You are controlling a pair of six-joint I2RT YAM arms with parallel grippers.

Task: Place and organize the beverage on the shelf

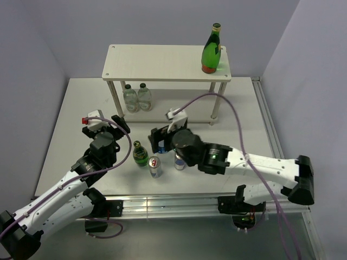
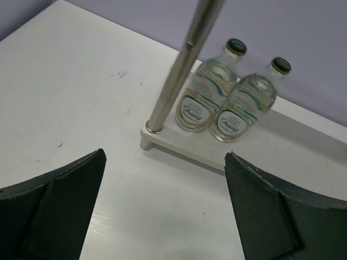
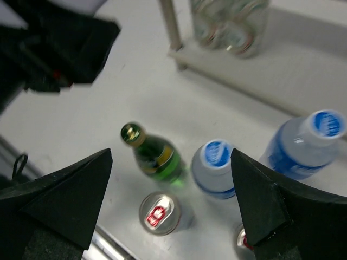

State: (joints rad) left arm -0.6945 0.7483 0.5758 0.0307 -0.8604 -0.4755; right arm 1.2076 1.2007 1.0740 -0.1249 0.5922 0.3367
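You've two green bottles (image 1: 212, 50), two water bottles (image 3: 216, 168), two cans (image 3: 157, 213); left fingers (image 2: 54, 211) and right fingers (image 3: 59, 200) spread wide.

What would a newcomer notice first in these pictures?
The tall green bottle standing alone on the shelf, at the right end of its top board, strikes first. Below, two clear glass bottles stand side by side at the lower board's left end. On the table in front, a second green bottle, a silver can and two blue-capped water bottles cluster below the open right gripper.
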